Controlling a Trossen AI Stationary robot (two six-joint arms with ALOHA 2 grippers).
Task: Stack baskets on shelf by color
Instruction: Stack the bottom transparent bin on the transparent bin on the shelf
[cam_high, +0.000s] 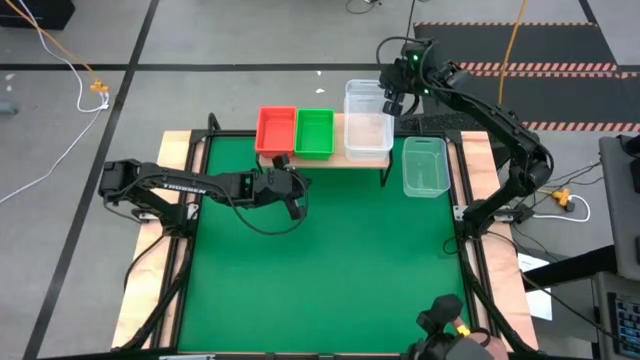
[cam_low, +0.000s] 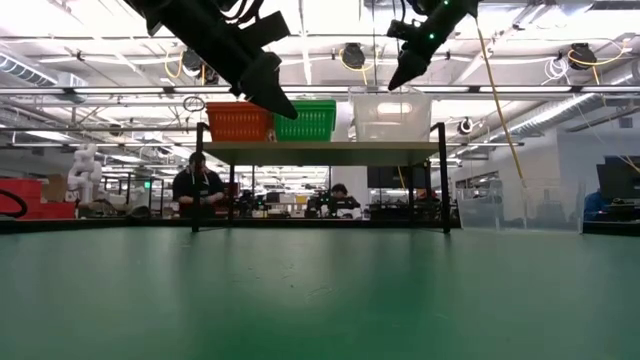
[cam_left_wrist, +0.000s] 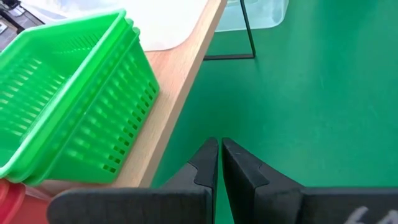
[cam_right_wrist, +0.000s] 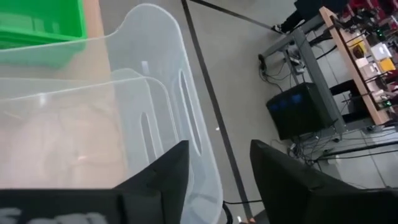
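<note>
The red baskets (cam_high: 276, 130) and the green baskets (cam_high: 314, 132) are being seen side by side on the shelf (cam_high: 340, 157), with clear baskets (cam_high: 367, 120) stacked at its right end, the upper one overhanging the back edge. One more clear basket (cam_high: 425, 166) is lying on the desk (cam_high: 320, 270) just right of the shelf. The right gripper (cam_high: 397, 104) is being held above the clear stack's far right corner, fingers apart and holding nothing. The left gripper (cam_high: 296, 207) is waiting in front of the shelf with fingers together. The step in hand is likely being finished by squaring the overhanging basket; it is best nudged gently, so the stack is not being pushed off the back.
</note>
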